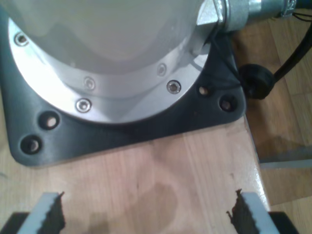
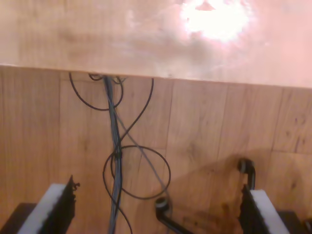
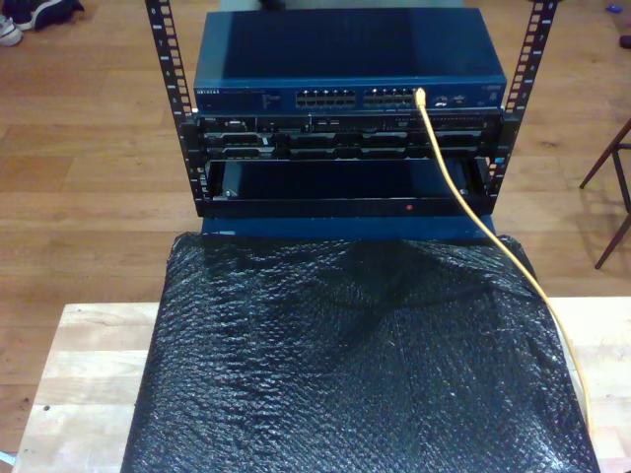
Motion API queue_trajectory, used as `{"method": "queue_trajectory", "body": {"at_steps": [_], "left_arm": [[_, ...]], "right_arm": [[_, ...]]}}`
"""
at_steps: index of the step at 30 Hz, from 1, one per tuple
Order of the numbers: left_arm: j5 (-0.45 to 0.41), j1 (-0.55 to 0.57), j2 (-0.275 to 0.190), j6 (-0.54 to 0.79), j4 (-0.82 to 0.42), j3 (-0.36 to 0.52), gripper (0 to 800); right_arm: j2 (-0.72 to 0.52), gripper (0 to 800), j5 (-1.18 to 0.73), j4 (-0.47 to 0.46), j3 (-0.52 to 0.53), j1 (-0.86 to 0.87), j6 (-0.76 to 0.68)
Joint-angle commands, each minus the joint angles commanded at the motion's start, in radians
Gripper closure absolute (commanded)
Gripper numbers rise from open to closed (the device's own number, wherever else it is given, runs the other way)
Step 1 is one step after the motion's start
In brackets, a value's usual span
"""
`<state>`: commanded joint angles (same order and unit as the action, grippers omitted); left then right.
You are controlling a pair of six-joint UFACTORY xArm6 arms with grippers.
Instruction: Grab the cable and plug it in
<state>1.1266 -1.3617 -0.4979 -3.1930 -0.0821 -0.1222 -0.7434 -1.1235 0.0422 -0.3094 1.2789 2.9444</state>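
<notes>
**Cable seated in the switch, both grippers open**

In the exterior view, the cable (image 3: 459,192) is seen with its plug end in a port at the right of the port row on the blue switch (image 3: 350,59), which sits on top of the rack (image 3: 345,148) in the upper half of the frame. From there the cable is run down and to the exterior view's right, across the black bubble wrap (image 3: 355,365) that covers the counter (image 3: 74,384), and is carried out of the frame at the lower right.

The first gripper (image 1: 146,214) is held over bare light wood with its jaws spread wide and nothing between them. Just beyond them an arm's base (image 1: 112,53), a pale round body on a silver ring and a dark mounting plate, is seen bolted to the wood.

The second gripper (image 2: 161,212) is likewise held with its jaws wide apart and empty. Beyond them the counter's edge (image 2: 146,73) is seen, and below it the wooden floor (image 2: 219,126), on which thin black wires (image 2: 117,151) are looped.
</notes>
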Motion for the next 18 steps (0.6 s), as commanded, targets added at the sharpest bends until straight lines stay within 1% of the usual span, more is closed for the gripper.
{"method": "queue_trajectory", "body": {"at_steps": [9,18], "left_arm": [[0.0,0.0,0.0,0.0,0.0,0.0,0],[0.0,0.0,0.0,0.0,0.0,0.0,0]], "right_arm": [[-0.014,3,0.008,0.0,0.094,0.092,0.084],[-0.012,3,0.041,0.0,0.176,0.12,0.092]]}}
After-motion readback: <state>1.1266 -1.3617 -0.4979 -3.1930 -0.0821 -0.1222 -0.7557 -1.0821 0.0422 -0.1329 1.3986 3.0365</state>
